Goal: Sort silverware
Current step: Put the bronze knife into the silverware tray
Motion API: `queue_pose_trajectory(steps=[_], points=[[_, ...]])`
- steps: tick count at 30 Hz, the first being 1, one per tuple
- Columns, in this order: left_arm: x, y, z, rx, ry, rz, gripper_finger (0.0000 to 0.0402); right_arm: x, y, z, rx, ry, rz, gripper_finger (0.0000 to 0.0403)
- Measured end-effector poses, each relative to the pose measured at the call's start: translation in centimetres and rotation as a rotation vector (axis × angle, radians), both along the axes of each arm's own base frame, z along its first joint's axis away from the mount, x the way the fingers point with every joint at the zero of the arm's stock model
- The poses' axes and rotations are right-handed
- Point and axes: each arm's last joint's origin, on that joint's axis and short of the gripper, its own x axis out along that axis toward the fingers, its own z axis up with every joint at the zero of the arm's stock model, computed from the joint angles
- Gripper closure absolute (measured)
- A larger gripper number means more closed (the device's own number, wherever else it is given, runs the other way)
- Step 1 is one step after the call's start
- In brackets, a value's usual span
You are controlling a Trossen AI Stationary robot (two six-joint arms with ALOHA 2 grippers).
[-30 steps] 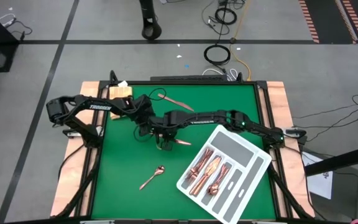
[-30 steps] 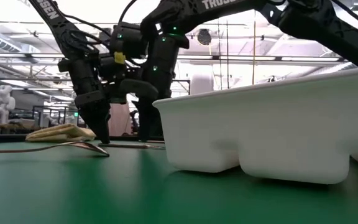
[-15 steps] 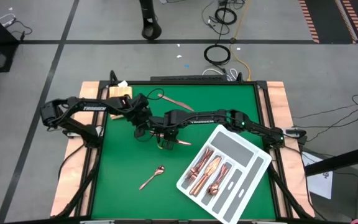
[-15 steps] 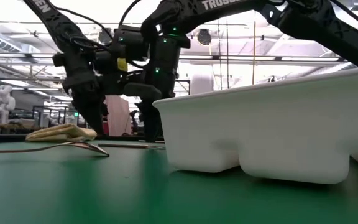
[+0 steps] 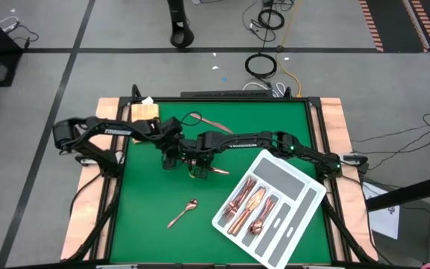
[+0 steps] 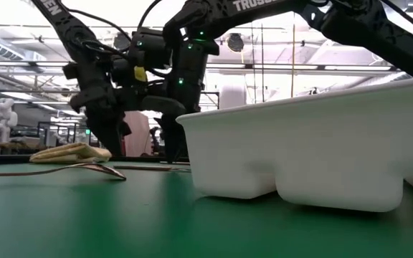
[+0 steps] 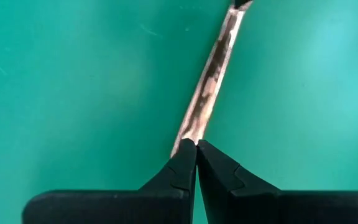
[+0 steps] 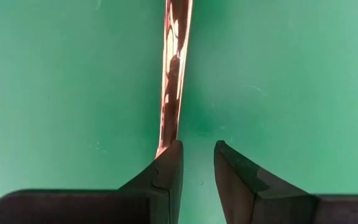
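Handover point sits mid-bench, both arms meeting over the green bench (image 5: pixel 275 134) surface. Thin rose-gold knife (image 5: pixel 213 171) lies flat there, long axis running from the left gripper (image 5: pixel 172 158) out toward the white-and-grey divided tray (image 5: pixel 304 213).

Left wrist view: left gripper's fingers pressed together above the near end of the rose-gold handle (image 7: pixel 207 93), clenched on nothing; the piece runs straight away from the fingertips.

Right wrist view: right gripper (image 8: pixel 194 155) has its fingers parted, released; the same sort of copper blade (image 8: pixel 174 68) lies just beside one finger, not between the two, axis again running straight ahead.

Low view: both grippers hang close together just above the bench (image 6: pixel 120 215), behind the tray wall (image 6: pixel 307 143); contact with the knife cannot be made out there.

Judgement: neither arm has the piece, right arm is nearer the tray. Other silverware: small copper spoon (image 5: pixel 183 213) well apart toward the front edge, another piece (image 5: pixel 204 119) near the back by the folded yellow cloth (image 5: pixel 145 110), several already in tray compartments.
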Motion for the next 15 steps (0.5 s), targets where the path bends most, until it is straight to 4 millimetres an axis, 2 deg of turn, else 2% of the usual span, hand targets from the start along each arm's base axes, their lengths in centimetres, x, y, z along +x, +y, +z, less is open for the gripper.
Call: queue_pose_trajectory(steps=[7, 12, 15], points=[[0.5, -0.3, -1.3, -0.019, 0.024, -0.019, 0.038, 0.0, 0.0, 0.0, 0.002, 0.002, 0.004, 0.0325], [0.6, -0.2, -1.5, -0.02, 0.024, -0.02, 0.038, 0.0, 0.0, 0.0, 0.003, 0.004, 0.043, 0.0324], [0.6, -0.2, -1.5, -0.017, 0.024, -0.019, 0.038, 0.0, 0.2, 0.0, 0.047, 0.001, 0.091, 0.0306]])
